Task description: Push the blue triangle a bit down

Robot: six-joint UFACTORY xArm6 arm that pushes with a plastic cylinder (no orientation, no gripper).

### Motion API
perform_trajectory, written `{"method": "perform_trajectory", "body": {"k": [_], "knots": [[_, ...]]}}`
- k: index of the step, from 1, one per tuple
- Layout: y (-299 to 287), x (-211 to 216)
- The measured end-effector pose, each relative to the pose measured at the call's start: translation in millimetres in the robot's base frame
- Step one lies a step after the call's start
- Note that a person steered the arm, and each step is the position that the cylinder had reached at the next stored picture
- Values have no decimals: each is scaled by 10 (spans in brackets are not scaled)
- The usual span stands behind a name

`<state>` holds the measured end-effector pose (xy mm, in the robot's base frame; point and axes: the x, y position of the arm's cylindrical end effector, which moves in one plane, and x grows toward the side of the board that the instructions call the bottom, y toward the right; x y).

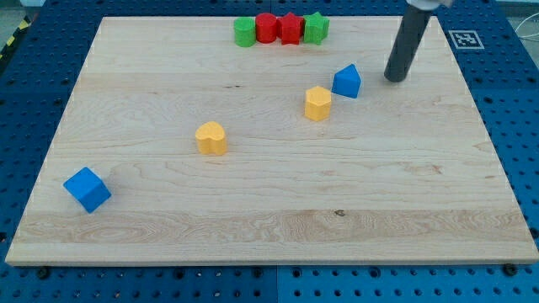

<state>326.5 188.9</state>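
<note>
The blue triangle [346,81] lies on the wooden board [269,202] right of centre, in the upper part of the view. My tip [395,79] rests on the board just to the triangle's right, about one block width away and not touching it. A yellow block [317,103] sits directly down-left of the triangle, almost touching it.
A row of green [244,32], red [267,28], red [290,29] and green [315,28] blocks lines the board's top edge. Another yellow block [211,138] sits left of centre. A blue cube [87,189] lies at the lower left.
</note>
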Motion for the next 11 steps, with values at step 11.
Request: {"method": "perform_trajectory", "body": {"k": [11], "knots": [[-608, 397]]}}
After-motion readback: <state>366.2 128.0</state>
